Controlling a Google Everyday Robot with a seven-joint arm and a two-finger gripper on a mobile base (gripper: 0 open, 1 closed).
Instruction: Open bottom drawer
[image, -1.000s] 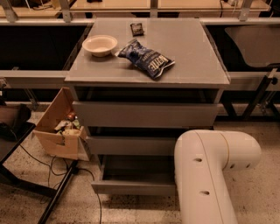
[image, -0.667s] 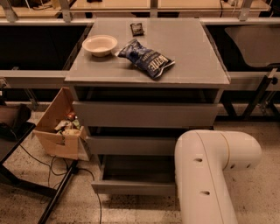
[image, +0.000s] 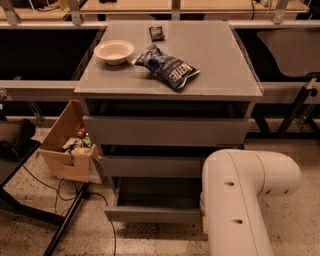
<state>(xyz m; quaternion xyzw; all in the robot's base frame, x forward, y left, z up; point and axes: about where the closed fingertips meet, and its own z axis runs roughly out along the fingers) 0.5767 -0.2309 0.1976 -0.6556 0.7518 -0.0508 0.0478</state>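
The plain matte grey bottom drawer (image: 155, 215) stood pulled out, tray showing, beside the robot's hand, which lay mostly hidden behind its bulky white arm (image: 240, 200), grip impossible to tell. Opening looked unfinished; a grasp seemed next.

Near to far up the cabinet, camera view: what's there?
Open grey bottom drawer, middle grey drawer front, top grey drawer front, crumpled blue chip bag, small black packet; gripper mostly out of view past white arm.

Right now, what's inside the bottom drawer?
The bottom drawer shows only bare grey tray floor. The white arm covers its right end. The gripper is barely in view.
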